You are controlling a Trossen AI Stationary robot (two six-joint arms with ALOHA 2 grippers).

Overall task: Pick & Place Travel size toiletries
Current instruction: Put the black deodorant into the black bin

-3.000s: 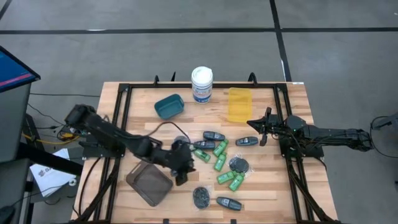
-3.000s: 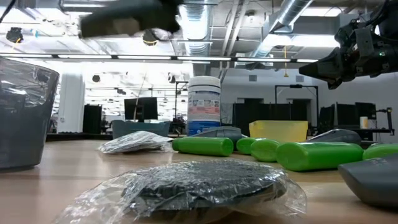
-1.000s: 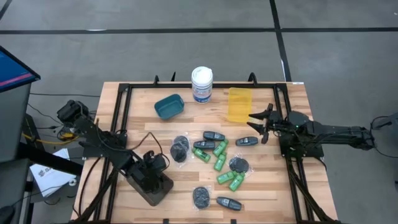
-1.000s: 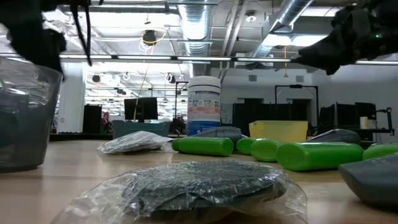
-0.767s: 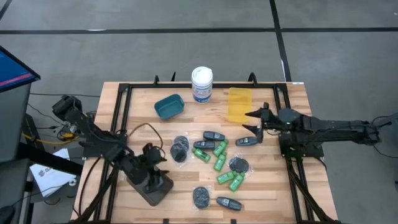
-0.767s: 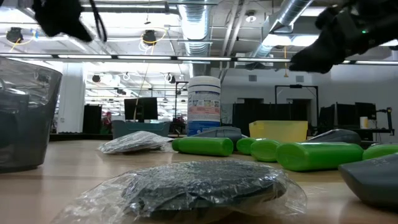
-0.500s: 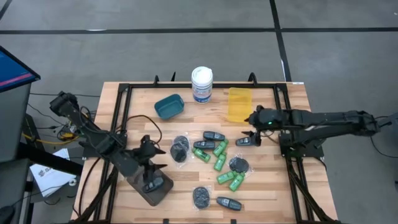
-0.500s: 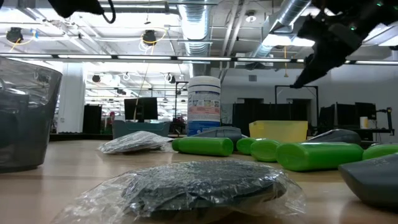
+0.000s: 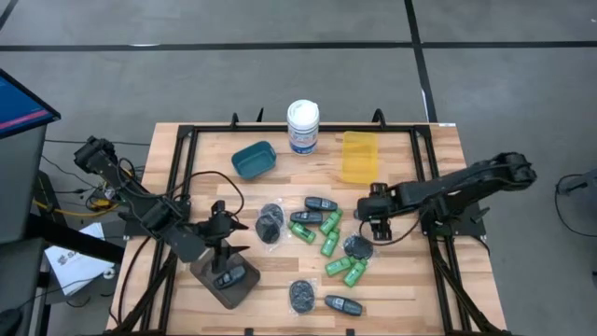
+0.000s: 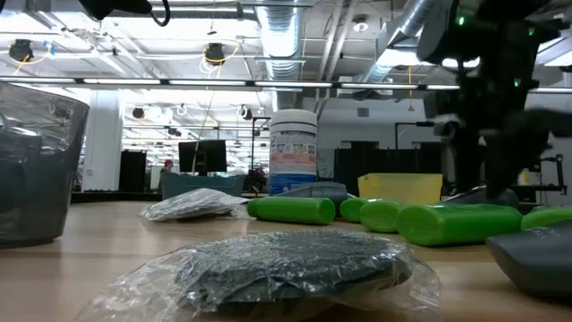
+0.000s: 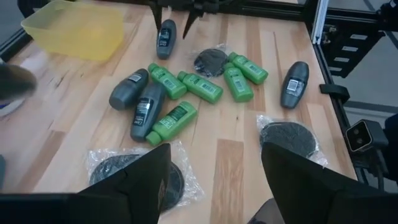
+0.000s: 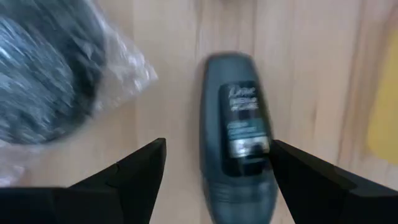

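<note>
Since the right end effector (image 12: 214,163) is already hanging over the dark grey roll-on bottle (image 12: 236,149) with its fingers spread and nothing held, the step in hand looks like the grab on that bottle, which lies flat on the desk (image 9: 401,280) just in front of the yellow tray (image 9: 359,156) and a bit apart from the main pile. In the wrist view the bottle sits between the two fingers but closer to one side — so I'd nudge sideways to centre it before coming down, otherwise one finger could land on the body and roll it. Keep the fingers across the narrow width, not along the length, and go low enough to catch the flanks, since a smooth rounded bottle will likely squirt out of a high pinch. Watch the wrapped round dark piece (image 12: 43,74) right next door; the crinkly plastic could snag a finger. The rest of the toiletries — green mini bottles (image 9: 332,245), more dark bottles (image 9: 319,203), other wrapped pieces (image 9: 300,295) — are scattered mid-desk. Over on the other side the left end effector (image 9: 220,245) hovers above the dark bin (image 9: 224,276) near the front left, fingers apart and empty, and one dark bottle (image 9: 224,277) is in there already, so that's probably the drop spot.
</note>
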